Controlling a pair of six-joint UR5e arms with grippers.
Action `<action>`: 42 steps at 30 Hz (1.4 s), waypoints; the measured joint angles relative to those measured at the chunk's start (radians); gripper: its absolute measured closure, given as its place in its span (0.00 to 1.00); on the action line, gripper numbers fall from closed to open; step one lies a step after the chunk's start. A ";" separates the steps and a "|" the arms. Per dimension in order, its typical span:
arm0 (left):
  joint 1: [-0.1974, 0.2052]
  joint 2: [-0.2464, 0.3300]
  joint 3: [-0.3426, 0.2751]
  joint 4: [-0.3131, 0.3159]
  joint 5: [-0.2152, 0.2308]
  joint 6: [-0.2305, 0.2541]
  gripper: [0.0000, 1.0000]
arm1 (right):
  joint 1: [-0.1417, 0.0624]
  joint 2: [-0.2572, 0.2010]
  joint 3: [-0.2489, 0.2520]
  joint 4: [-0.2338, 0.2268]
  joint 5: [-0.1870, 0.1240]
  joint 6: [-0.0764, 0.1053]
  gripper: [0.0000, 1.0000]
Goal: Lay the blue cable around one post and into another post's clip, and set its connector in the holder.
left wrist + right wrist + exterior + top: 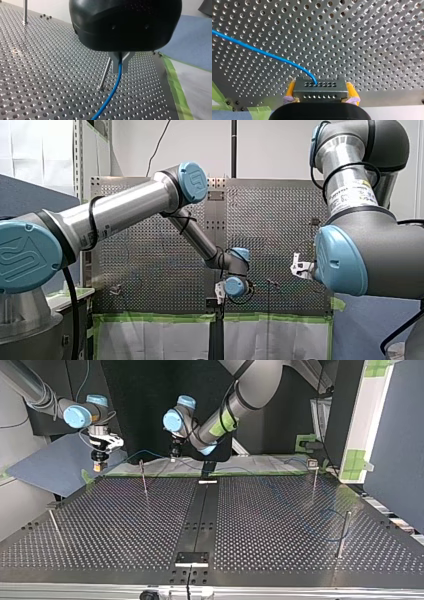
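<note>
While my right gripper (pixel 320 87) clamps the connector (pixel 319 93) at the top view's ten o'clock, my left gripper (pixel 119 67) pinches the blue cable (pixel 110 95).

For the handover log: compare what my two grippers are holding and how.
My left gripper pinches the blue cable between narrow metal fingers; my right gripper clamps the grey connector between yellow pads. The left's fingers stand close together, the right's wide apart. Both are shut on their loads.

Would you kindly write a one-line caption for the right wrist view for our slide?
My right gripper clamps the connector between yellow pads, its blue cable arcing over the perforated table.
</note>
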 joint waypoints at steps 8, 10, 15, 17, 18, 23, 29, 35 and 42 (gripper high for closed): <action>0.004 -0.001 0.000 0.000 0.001 -0.015 1.00 | -0.005 0.009 0.001 0.004 -0.034 -0.014 0.75; 0.005 -0.001 0.000 0.000 0.001 -0.022 1.00 | -0.008 0.015 0.001 0.006 -0.036 -0.019 0.75; 0.009 -0.001 0.000 0.000 0.001 -0.028 1.00 | -0.015 0.031 0.001 0.001 -0.038 -0.023 0.75; 0.011 -0.001 0.000 0.000 0.001 -0.029 1.00 | -0.020 0.034 0.001 -0.001 -0.038 -0.020 0.75; 0.012 -0.001 0.000 -0.001 0.002 -0.029 1.00 | -0.023 0.034 0.001 -0.002 -0.038 -0.018 0.75; 0.019 0.000 0.000 -0.001 0.001 -0.033 1.00 | -0.039 0.035 0.000 -0.003 -0.038 -0.012 0.75; 0.029 -0.001 0.000 -0.001 0.001 -0.032 1.00 | -0.051 0.036 0.000 -0.004 -0.044 -0.009 0.75; 0.028 -0.001 -0.003 0.001 0.008 -0.027 1.00 | -0.053 0.036 0.000 -0.006 -0.056 -0.009 0.75; 0.024 -0.002 -0.008 0.008 0.039 -0.025 1.00 | -0.053 0.036 0.000 -0.011 -0.063 -0.004 0.75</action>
